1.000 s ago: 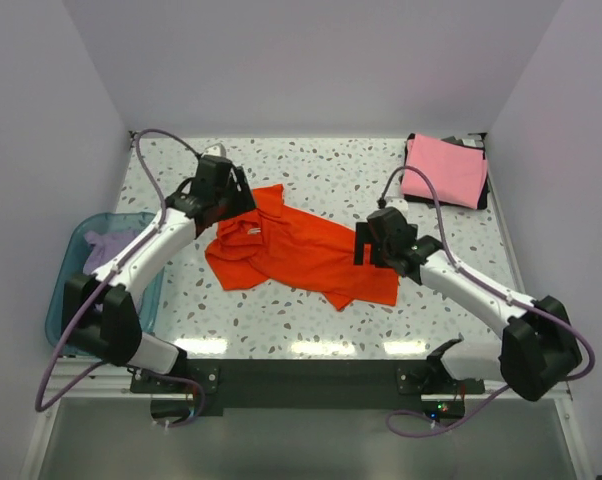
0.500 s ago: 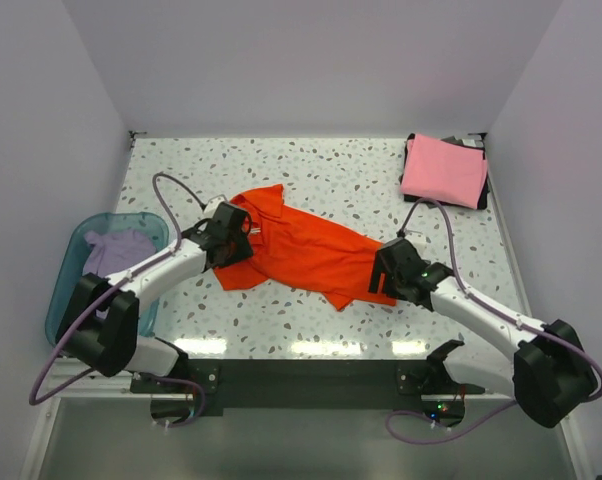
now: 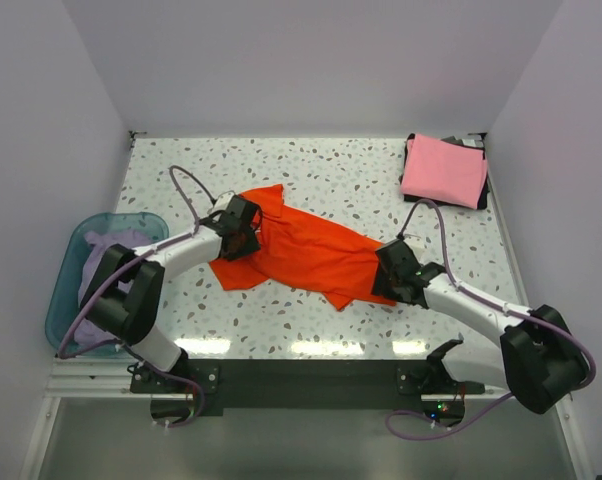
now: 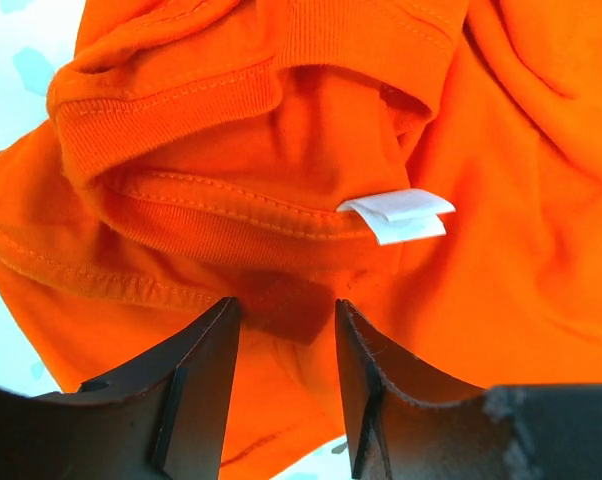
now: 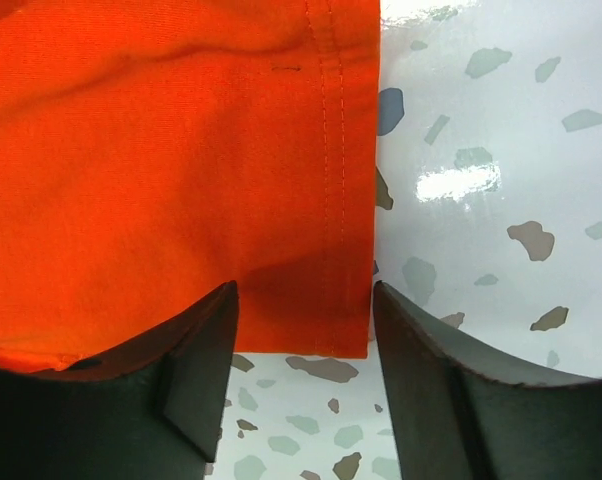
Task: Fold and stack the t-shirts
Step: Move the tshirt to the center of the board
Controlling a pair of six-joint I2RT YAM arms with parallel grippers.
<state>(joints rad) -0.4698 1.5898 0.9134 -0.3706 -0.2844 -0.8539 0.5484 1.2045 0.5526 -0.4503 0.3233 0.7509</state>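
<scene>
Pink t-shirt [image 3: 444, 170]: folded, far right corner. Orange-red t-shirt [image 3: 306, 255]: rumpled mid-table, left gripper [image 4: 284, 320] over collar, right gripper [image 5: 303, 300] over hem, both parted and empty. Lavender t-shirt [image 3: 111, 245]: waiting in teal basin [image 3: 66, 300].

This is looking like a robotics lab cell: plain white walls [image 3: 301, 60] are boxing in a speckled table [image 3: 331, 170] (terrazzo-patterned), where the cabled left arm [image 3: 171, 255] and right arm [image 3: 471, 305] are sitting bolted to a rail [image 3: 301, 380].

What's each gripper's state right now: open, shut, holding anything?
Left gripper: open, poised over the crumpled bright orange-red cloth t-shirt, gripping nothing.
Right gripper: open at that shirt's hemmed edge, gripping nothing.
</scene>
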